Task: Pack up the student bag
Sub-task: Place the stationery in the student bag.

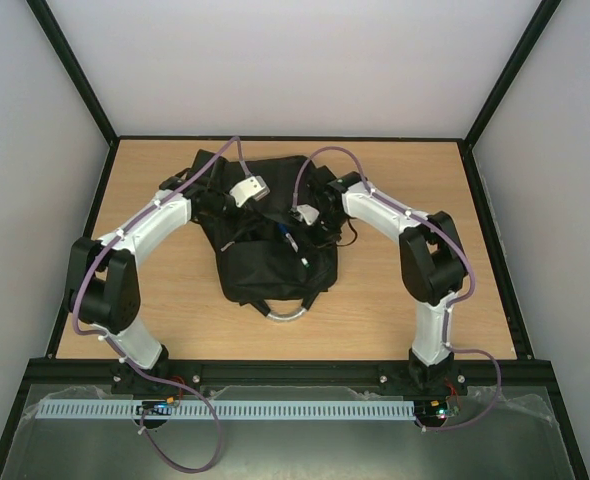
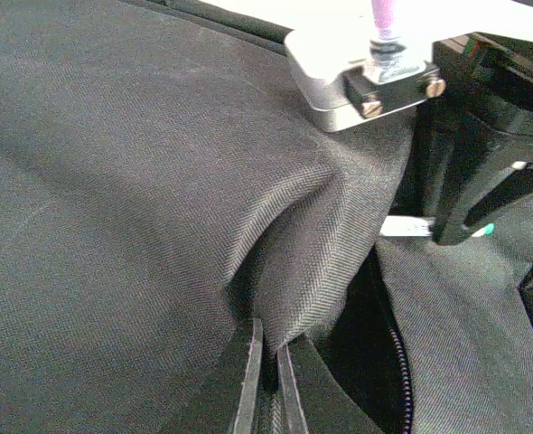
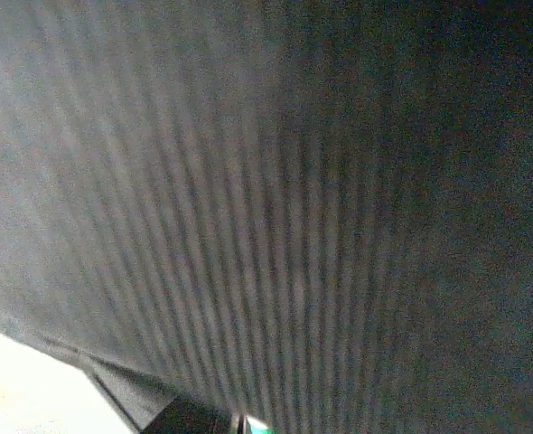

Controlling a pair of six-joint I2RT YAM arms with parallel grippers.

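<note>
The black student bag (image 1: 275, 262) lies in the middle of the table, its grey looped handle (image 1: 287, 311) towards me. My left gripper (image 2: 268, 366) is shut on a raised fold of bag fabric (image 2: 321, 235) beside an open zip pocket (image 2: 375, 353). In the top view it sits on the bag's left part (image 1: 233, 222). My right gripper (image 1: 301, 224) is over the bag's right part. In the left wrist view one of its black fingers (image 2: 456, 203) crosses a white pen with a teal end (image 2: 407, 226). The right wrist view shows only close, blurred bag fabric (image 3: 275, 208) and a green-white tip (image 3: 254, 424).
The wooden table (image 1: 395, 300) is ringed by a black frame, with white walls behind and to the sides. Purple cables (image 1: 320, 155) loop over the bag from both arms. A white and teal object (image 1: 303, 262) shows on the bag's middle.
</note>
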